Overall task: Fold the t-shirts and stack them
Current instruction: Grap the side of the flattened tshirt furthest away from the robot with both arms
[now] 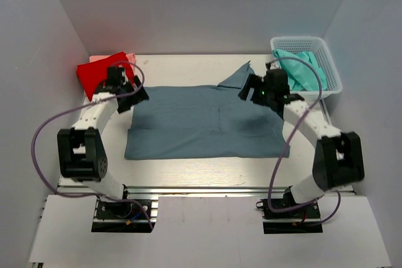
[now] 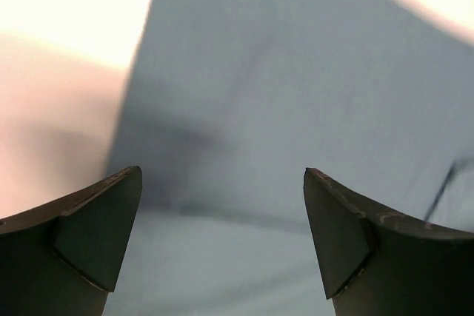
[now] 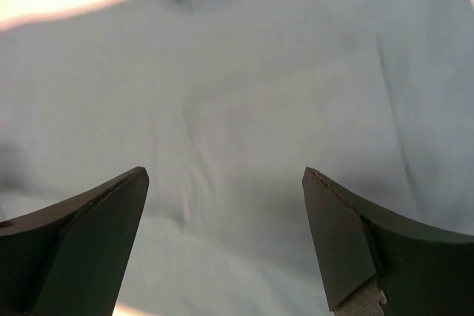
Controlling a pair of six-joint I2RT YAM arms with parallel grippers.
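The blue-grey t-shirt (image 1: 207,120) in the middle of the frame is soft matt cloth, smooth with faint creases. The red t-shirt (image 1: 97,75) in the upper left and the teal t-shirt (image 1: 308,70) in the upper right are matt cloth too. The basket (image 1: 331,73) is white plastic mesh. The worktop (image 1: 188,169) looks like pale wood with slight sheen. The left claw (image 2: 222,183) and right claw (image 3: 224,179) are dark and matt, perhaps plastic; the close views are blurred.

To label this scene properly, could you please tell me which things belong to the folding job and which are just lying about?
Job: blue-grey shirt, red shirt, pink shirt, teal shirt.
Lying about: basket, which holds the teal shirt; table.
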